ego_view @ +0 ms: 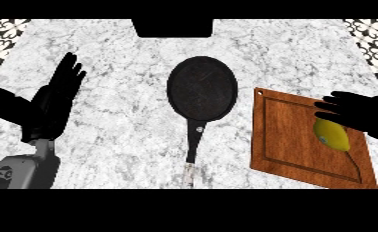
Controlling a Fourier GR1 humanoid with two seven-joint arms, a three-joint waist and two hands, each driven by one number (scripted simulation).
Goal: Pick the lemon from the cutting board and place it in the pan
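Note:
A yellow lemon (pixel 332 135) lies on the wooden cutting board (pixel 290 141) at the right. My right hand (pixel 355 112) hovers just above and behind the lemon, its fingers pointing left and spread open, apparently not closed round it. A black pan (pixel 202 88) sits mid-counter with nothing in it, its handle (pixel 193 148) pointing toward me. At the left, my left hand (pixel 57 97) rests open with fingers up, far from the board.
The marble counter (pixel 125 126) stretches between the left hand and the pan. A dark block (pixel 173 27) sits at the far edge, behind the pan. Patterned tile shows at both far corners.

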